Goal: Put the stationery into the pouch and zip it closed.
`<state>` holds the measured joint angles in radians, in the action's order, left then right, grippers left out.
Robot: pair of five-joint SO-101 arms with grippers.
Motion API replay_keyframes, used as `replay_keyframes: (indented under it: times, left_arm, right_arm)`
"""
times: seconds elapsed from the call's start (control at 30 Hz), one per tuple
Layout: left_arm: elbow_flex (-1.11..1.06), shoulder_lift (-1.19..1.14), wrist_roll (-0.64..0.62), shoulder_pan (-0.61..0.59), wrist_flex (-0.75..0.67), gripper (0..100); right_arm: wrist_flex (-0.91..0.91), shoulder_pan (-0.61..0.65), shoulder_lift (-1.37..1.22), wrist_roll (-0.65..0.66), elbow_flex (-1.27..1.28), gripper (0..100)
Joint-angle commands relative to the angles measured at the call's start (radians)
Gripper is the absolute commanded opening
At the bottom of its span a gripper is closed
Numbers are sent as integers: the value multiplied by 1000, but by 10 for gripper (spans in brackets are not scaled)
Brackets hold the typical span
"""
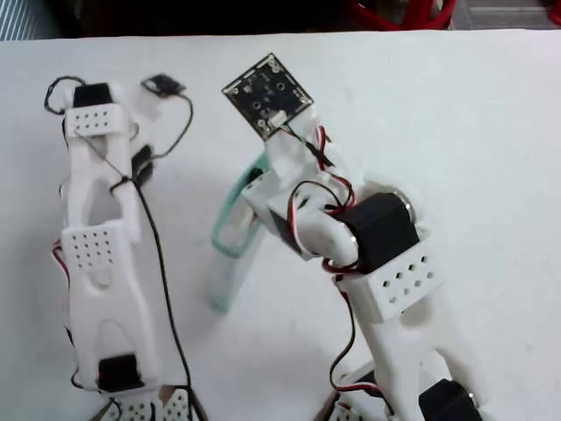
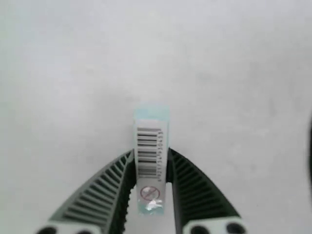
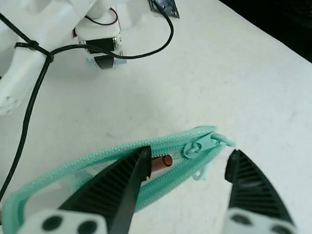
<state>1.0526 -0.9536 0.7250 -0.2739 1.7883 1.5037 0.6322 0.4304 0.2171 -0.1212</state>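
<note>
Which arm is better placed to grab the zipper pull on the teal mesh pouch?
Right. The right gripper is open at the teal zipper pull, while the left gripper is shut on a pale blue barcode-labelled block.

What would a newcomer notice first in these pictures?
The teal pouch lies unzipped on the white table under the open right gripper, with a reddish pen-like thing inside. Next comes the pale blue barcoded item, clamped in the left gripper.

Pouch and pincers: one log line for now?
left pincer: shut on barcoded stationery item | right pincer: open over teal pouch | pouch: unzipped, brownish pen inside
</note>
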Motion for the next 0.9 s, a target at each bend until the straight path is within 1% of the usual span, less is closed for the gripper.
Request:
replay_keyframes:
  times: [0.0, 0.2, 0.3, 0.4, 0.53, 0.63, 0.77, 0.87]
  left_arm:
    - [-78, 351, -74, 39, 5, 24]
    - [-497, 987, -107, 137, -8, 24]
    - [-692, 1283, -126, 189, -71, 24]
    - [-862, 1547, -203, 229, -161, 24]
    - [-1046, 1839, -384, 311, -279, 26]
    - [-1143, 2003, -534, 374, -384, 27]
    - [-1234, 2141, -724, 469, -529, 27]
    - [-1320, 2178, -815, 587, -611, 27]
  right_arm:
    - [4, -2, 27, 14, -18, 248]
    - [-1, -2, 30, 15, 5, 248]
    - [-2, -2, 28, 15, 18, 248]
    - [-2, -2, 28, 15, 18, 248]
    - [-2, -2, 30, 14, 18, 248]
    - [-2, -2, 28, 11, 18, 248]
    - [-2, -2, 25, 9, 20, 248]
    - [-4, -2, 22, 9, 18, 248]
